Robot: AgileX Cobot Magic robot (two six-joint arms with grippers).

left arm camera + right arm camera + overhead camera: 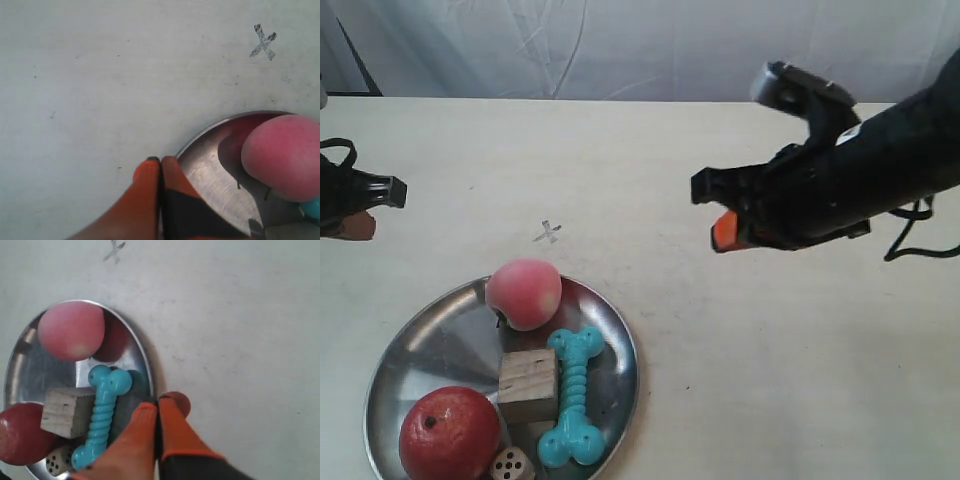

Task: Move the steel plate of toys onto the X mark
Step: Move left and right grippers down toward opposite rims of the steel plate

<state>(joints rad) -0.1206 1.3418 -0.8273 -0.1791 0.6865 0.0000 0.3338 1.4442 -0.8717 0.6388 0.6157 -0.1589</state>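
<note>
The steel plate [440, 330] lies at the near left and holds a pink peach [524, 293], red apple [448, 432], turquoise bone [572, 395], wooden cube [528, 384] and die [512, 464]. The X mark [548, 232] is drawn on the table just beyond the plate's far rim. My left gripper [160, 161] is shut on nothing, its tips showing beside the plate's rim [210, 175], with the X mark [263, 42] beyond. My right gripper [158, 402] is shut and empty too, seen over the plate's other edge [145, 360]. In the exterior view both grippers [360, 222] [723, 232] hang apart from the plate.
The pale table [770, 380] ends at a white curtain [620, 45] along the back. The right arm's black body [860, 170] reaches in from the exterior view's right, with a cable [920, 240] trailing below it.
</note>
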